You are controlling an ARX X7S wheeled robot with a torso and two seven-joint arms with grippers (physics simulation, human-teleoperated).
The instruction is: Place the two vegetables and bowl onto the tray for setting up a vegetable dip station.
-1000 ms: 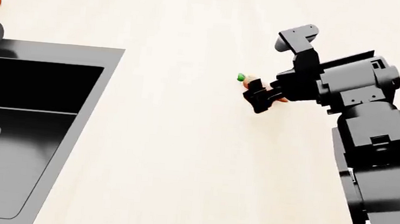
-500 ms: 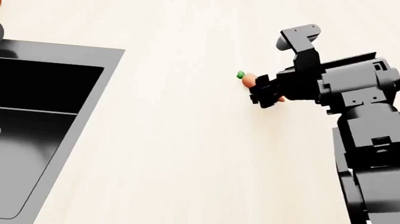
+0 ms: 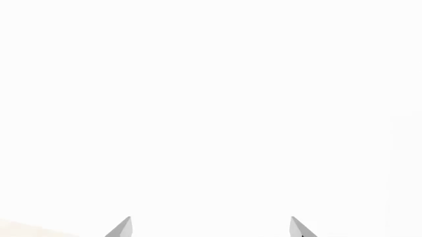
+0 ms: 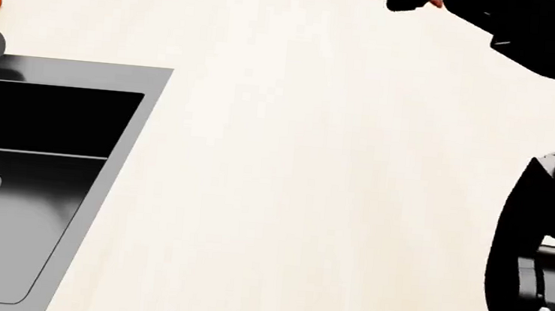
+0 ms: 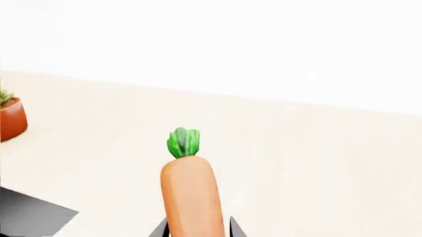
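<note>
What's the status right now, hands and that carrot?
Right hand shut on carrot, raised off the counter. Left hand open, empty. Tray not in view; path unconfirmed.

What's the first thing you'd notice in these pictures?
The orange carrot with its green leafy tip jumps out, pinched between the right gripper's fingers and filling the right wrist view. In the head view, a big black sink sits sunk into the pale wooden counter on the left. A terracotta plant pot stands behind it at the counter's far edge.
</note>
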